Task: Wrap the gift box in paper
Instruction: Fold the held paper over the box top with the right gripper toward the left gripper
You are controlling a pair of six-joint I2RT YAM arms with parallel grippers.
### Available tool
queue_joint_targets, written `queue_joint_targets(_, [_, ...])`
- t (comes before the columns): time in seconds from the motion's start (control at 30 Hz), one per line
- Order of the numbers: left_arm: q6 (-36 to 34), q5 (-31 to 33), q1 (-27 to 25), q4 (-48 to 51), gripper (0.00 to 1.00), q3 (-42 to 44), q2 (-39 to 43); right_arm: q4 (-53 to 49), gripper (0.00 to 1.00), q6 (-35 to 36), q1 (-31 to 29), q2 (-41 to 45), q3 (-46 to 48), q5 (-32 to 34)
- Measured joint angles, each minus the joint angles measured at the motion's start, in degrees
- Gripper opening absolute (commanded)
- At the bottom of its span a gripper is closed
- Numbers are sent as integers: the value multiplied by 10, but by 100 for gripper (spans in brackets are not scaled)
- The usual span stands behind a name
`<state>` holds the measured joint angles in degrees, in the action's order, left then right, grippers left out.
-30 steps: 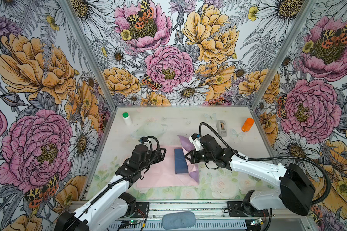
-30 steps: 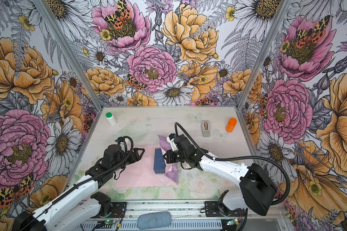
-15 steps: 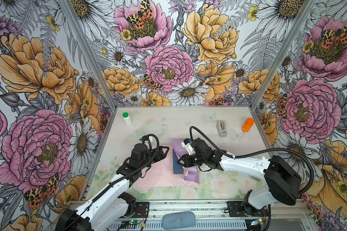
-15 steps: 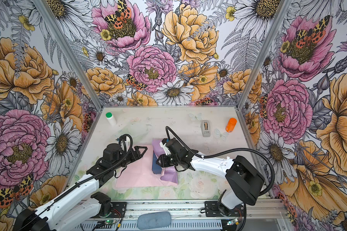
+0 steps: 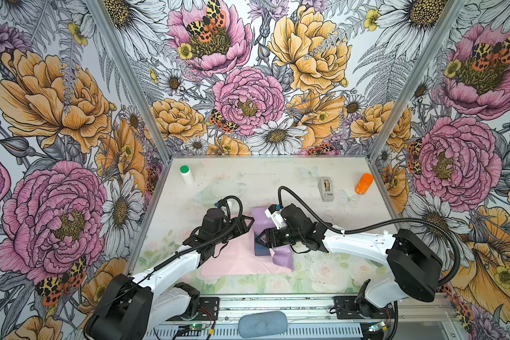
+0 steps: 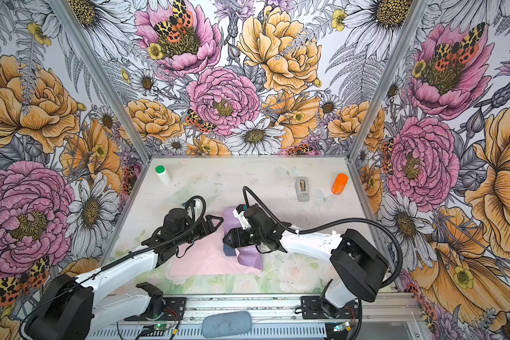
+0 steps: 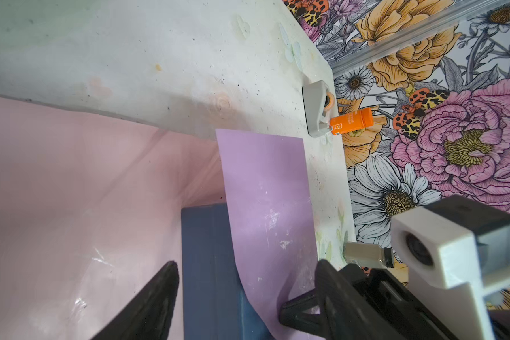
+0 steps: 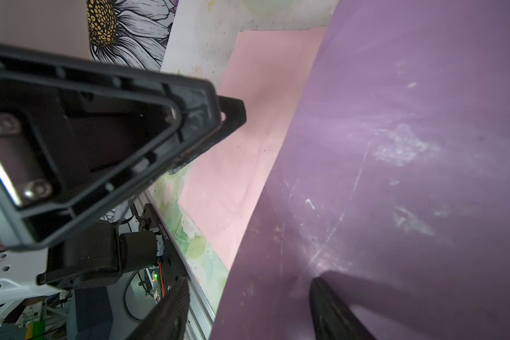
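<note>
The pale-pink paper (image 5: pixel 233 260) (image 6: pixel 203 262) lies flat mid-table in both top views. The navy gift box (image 5: pixel 260 250) (image 6: pixel 228 250) sits on its right part. A lilac-looking flap of the paper (image 7: pixel 265 191) (image 8: pixel 395 147) is folded from the right up over the box (image 7: pixel 209 265). My right gripper (image 5: pixel 262 239) (image 8: pixel 248 309) hovers open over the box, one finger resting on the flap, whose edge passes between the jaws. My left gripper (image 5: pixel 247 225) (image 7: pixel 248 282) is open just left of the box, jaws straddling the box's edge and the flap.
A grey tape dispenser (image 5: pixel 326 188) and an orange bottle (image 5: pixel 364 184) stand at the back right. A white bottle with a green cap (image 5: pixel 186 174) stands at the back left. Flowered walls close in three sides. A metal rail runs along the front.
My right gripper carried the paper flap leftward over the box and has opened, letting it go. The left gripper has crept slightly nearer the box.
</note>
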<state>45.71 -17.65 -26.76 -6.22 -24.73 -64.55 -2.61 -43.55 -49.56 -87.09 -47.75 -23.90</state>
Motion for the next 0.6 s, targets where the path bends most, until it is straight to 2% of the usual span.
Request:
queue_joint_targets(0.37, [-10, -2, -16, -54, 42, 0, -106, 5, 74, -2, -3, 3, 0, 3])
queue_joint_targets(0.5, [-13, -3, -19, -72, 39, -3, -118, -32, 74, 10, -4, 42, 0, 28])
queue_joint_targets(0.6, [-17, -2, -20, -74, 38, -4, -120, -91, 74, 21, 2, 106, -1, 75])
